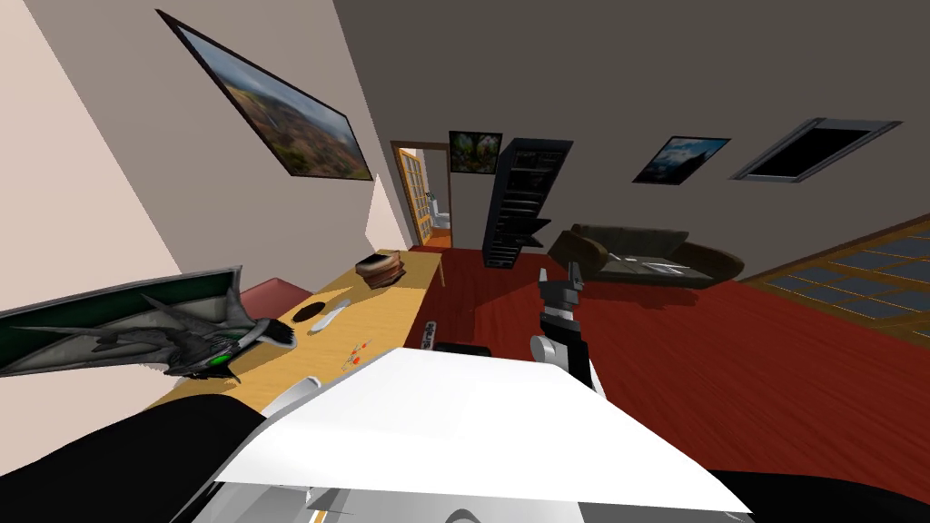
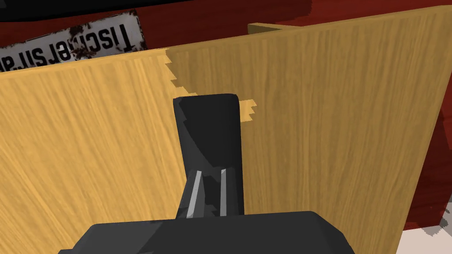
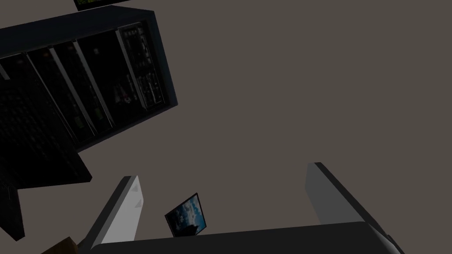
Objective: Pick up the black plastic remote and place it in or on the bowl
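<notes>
In the left wrist view my left gripper (image 2: 211, 171) is shut on the black remote (image 2: 209, 128). The remote sticks out past the fingers (image 2: 194, 194), which press its sides. It hangs over the wooden table (image 2: 331, 132), close to the table's edge. In the head view a dark, shallow bowl (image 1: 304, 311) lies on the table (image 1: 390, 309), about halfway along it. My right gripper (image 1: 572, 272) is raised over the red floor, away from the table. Its fingers (image 3: 126, 207) stand wide open with nothing between them.
On the table are a stack of books (image 1: 380, 267) at the far end, a white object (image 1: 327, 318) beside the bowl, and a dark winged figure (image 1: 200, 345) before a flat screen (image 1: 109, 313). A lettered sign (image 2: 70, 44) lies on the floor beyond the table's edge.
</notes>
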Robot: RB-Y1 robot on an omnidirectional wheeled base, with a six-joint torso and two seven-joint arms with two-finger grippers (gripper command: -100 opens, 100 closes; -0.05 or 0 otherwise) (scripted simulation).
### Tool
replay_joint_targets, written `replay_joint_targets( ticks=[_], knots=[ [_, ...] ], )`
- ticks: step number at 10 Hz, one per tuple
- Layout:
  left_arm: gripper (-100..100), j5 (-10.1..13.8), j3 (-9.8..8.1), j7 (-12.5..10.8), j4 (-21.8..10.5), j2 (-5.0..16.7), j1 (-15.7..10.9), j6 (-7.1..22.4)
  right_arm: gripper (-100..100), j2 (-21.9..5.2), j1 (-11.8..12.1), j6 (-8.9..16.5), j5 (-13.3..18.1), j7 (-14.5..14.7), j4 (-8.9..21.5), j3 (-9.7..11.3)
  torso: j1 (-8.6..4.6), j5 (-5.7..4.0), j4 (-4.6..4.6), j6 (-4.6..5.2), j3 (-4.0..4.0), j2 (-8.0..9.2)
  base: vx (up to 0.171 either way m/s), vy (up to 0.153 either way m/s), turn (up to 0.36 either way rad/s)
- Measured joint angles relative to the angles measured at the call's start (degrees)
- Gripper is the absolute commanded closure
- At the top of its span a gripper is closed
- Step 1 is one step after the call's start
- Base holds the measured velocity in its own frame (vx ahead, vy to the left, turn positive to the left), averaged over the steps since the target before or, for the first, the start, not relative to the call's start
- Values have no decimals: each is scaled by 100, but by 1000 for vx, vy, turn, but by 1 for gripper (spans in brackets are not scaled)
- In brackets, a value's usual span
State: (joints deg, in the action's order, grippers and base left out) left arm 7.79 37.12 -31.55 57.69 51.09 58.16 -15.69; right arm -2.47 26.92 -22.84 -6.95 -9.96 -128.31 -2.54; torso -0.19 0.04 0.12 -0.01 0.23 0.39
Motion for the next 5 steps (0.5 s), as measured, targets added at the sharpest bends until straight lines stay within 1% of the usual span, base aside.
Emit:
replay_joint_targets(
  ticks=[1,2,3,4,5],
  knots=[
    [100,42,-85,-39,104,128,90,-63,0,0,0,0,0,0,0,0,-2,-1,0,-1,-1,-2,-22,-89,-79],
    [100,76,-77,-115,21,222,43,-181,0,0,0,0,0,0,0,0,-1,-1,1,1,-2,-6,-23,-88,-86],
    [100,120,-151,-163,73,333,100,-273,0,0,0,0,0,0,0,0,-3,-3,1,-1,-2,-6,-18,-85,-78],
    [100,159,-157,-245,21,450,74,-402,0,0,0,0,0,0,0,0,-2,-3,2,0,-3,-8,-10,-95,-85],
    [100,212,-242,-292,100,581,157,-497,0,0,0,0,0,0,0,0,-9,-5,1,-3,-4,-10,-12,-90,-68]
  ],
)
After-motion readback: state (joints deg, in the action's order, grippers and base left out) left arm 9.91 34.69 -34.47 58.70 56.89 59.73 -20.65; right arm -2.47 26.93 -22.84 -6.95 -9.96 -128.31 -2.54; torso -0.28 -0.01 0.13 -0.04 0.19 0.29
